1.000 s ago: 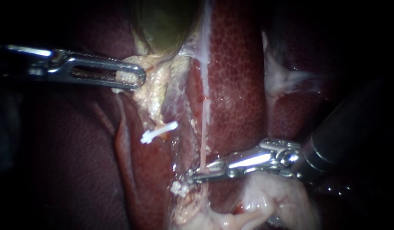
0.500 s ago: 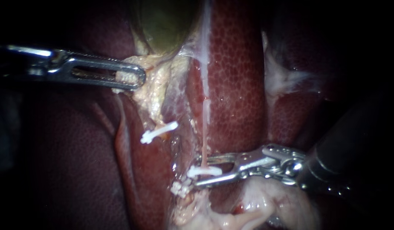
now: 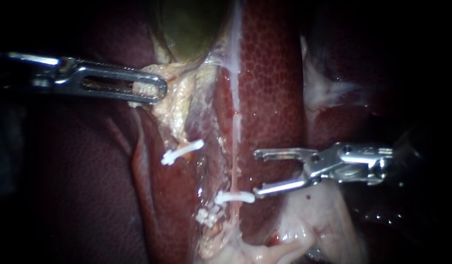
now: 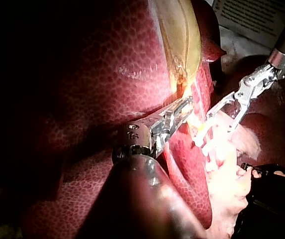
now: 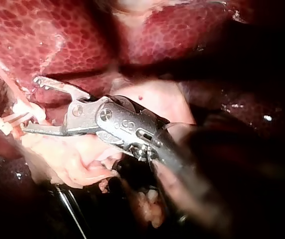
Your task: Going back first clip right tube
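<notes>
The liver (image 3: 270, 98) is showing dark red with a fine netted pattern, the gallbladder (image 3: 187, 29) olive green, the clip (image 3: 234, 197) white, the tube (image 3: 234, 166) pink.

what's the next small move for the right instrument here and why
Probably draw the right instrument back along its shaft, away from the tube. Its jaws stand open and empty, the white clip sits across the tube, and the lower jaw's tip lies right beside it, so a sideways move could snag it.

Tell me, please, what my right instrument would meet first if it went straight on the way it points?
Most likely the thin right tube, just above the white clip; the right instrument points at it, though depth is hard to judge.
</notes>
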`<state>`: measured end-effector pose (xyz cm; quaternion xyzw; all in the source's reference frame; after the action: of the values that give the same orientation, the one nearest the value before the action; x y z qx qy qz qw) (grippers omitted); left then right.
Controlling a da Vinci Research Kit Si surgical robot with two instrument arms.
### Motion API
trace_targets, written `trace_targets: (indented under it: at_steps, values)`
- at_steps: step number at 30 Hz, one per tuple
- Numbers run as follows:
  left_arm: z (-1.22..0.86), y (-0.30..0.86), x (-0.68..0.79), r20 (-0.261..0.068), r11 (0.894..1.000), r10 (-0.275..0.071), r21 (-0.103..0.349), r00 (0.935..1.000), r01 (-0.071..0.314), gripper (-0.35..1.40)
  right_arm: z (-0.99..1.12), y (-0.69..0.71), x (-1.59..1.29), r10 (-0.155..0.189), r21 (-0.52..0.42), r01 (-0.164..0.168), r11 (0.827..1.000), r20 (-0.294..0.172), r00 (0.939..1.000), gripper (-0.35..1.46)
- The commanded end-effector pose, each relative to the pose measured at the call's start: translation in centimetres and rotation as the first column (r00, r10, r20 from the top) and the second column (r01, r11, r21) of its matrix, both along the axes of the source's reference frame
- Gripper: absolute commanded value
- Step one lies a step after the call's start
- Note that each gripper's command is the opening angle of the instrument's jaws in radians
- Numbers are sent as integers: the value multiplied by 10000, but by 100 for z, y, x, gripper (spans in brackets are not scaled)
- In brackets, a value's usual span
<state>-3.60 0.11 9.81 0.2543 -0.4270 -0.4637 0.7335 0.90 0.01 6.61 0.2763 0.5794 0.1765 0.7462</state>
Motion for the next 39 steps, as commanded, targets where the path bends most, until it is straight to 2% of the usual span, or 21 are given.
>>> trace_targets:
  at_steps: [1,4,7,11,16,22,27,34,39]
  values:
    - [0,0,0,-1,10000,-3,0,10000,3,-35,-11,6,-4,69,-122,-71,9999,-114,9999,60]
    - [0,0,-1,-5,10000,-8,-3,10000,8,-35,-36,20,-15,269,-314,-279,9991,-316,9991,60]
    - [1,-1,-2,-10,10000,-14,-8,10000,14,-35,-56,32,-23,396,-504,-413,9979,-330,9987,60]
    - [3,-1,-4,-18,10000,-21,-20,10000,21,-35,-71,40,-31,347,-694,-373,9969,-371,9987,60]
    - [15,-10,-13,-41,10000,-36,-90,10000,36,-35,-71,37,-31,322,-762,-352,9965,-395,9987,60]
    - [38,-20,-30,-80,9999,145,-92,9999,-146,-35,-71,36,-31,323,-767,-353,9964,-395,9987,60]
    - [59,-24,-46,-102,9995,294,-74,9995,-294,-35,-71,36,-31,328,-766,-357,9964,-396,9987,60]
    - [77,-28,-54,-140,9991,389,-160,9991,-391,-35,-72,36,-29,285,-749,-317,9967,-435,9986,60]
    - [79,-30,-55,-148,9990,425,-151,9990,-427,-35,-75,34,-28,240,-733,-275,9969,-474,9986,60]
